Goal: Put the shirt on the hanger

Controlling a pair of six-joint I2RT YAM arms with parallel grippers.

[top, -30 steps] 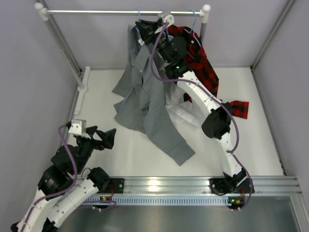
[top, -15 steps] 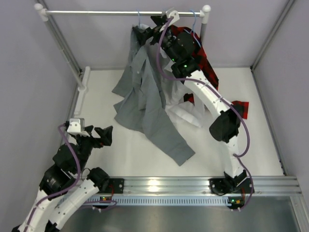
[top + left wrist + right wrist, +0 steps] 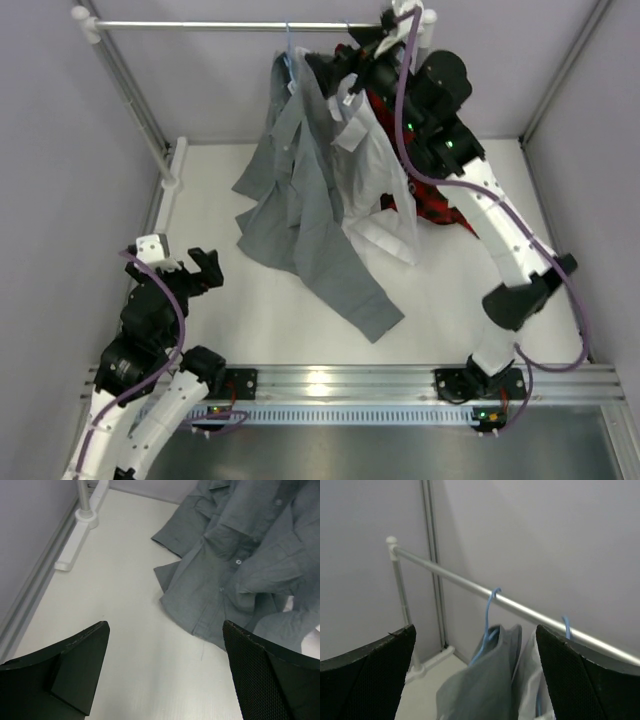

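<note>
Shirt: the shirt (image 3: 300,190) is grey. Its collar is up at the rail (image 3: 220,25) in the upper centre of the top view. Its body falls down and spreads in folds over the white table (image 3: 200,190) toward the lower centre of the frame.
Hanger: the hanger (image 3: 487,615) is light blue. Its hook is over the rail and comes up out of the shirt's collar in the middle of the right wrist view; most of the rest of the wire is hidden in the cloth.
Right gripper: the right gripper (image 3: 475,627) is up by the rail at the top of the top view, just right of the collar. Its fingers are spread wide with nothing between them.
Left gripper: the left gripper (image 3: 165,625) is low at the left of the top view, over bare table and well apart from the shirt's hem. Its fingers are spread and it holds nothing.
White shirt: the white shirt (image 3: 378,175) hangs just right of the grey one and touches it, with a second blue hook (image 3: 566,627) above it on the rail.
Plaid shirt: the red-and-black plaid shirt (image 3: 435,208) lies right of the white shirt, partly hidden by the right arm.
</note>
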